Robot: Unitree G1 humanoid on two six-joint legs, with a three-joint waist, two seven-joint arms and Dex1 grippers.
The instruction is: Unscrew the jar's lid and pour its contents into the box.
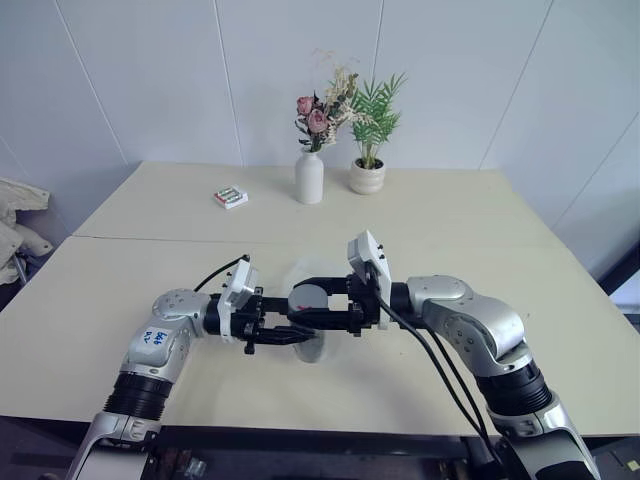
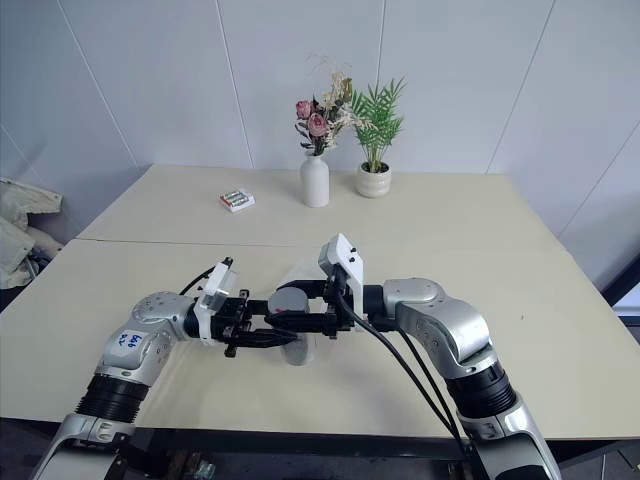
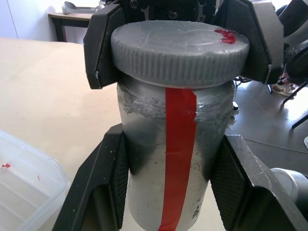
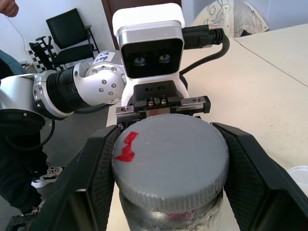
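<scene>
I hold the jar [image 3: 144, 163], a scuffed silver cylinder with a red stripe down its side, above the table between both arms. My left gripper [image 3: 173, 139] is shut on the jar's body, one black finger [image 3: 103, 187] on each side. The silver-grey lid [image 4: 171, 159], with a red mark on top, sits on the jar. My right gripper [image 4: 166, 130] is shut on the lid's ribbed rim. In the head views the two grippers meet at the lid [image 1: 308, 298]. A corner of the clear box [image 3: 24, 183] lies on the table beside the jar. The contents cannot be made out.
At the back of the table [image 1: 480, 230] stand a white vase with flowers [image 1: 309, 177] and a small potted plant [image 1: 367, 176]. A small flat pack [image 1: 230, 197] lies to their left. The table's front edge runs just below my arms.
</scene>
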